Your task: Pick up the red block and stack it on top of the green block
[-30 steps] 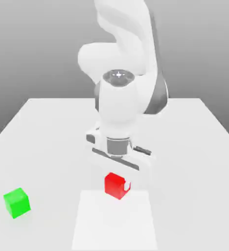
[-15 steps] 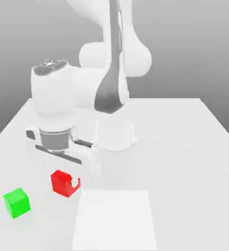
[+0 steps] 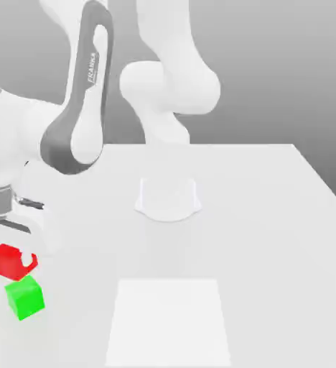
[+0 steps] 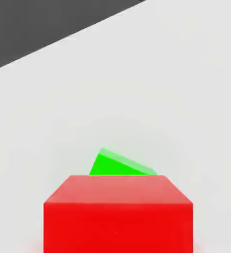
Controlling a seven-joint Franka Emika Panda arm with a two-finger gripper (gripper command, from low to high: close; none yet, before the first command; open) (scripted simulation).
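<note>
Bright, even, diffuse light with no glare. The table (image 3: 271, 215) is nearly washed out white; the backdrop lightens toward 12 o'clock. Shadows are faint, the softest under the red block (image 4: 117, 217). Edges render crisp, without blur or distortion.

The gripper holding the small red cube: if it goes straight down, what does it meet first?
Probably the small green cube: the gripper carries the red cube just above it, slightly offset; depth is unclear.
</note>
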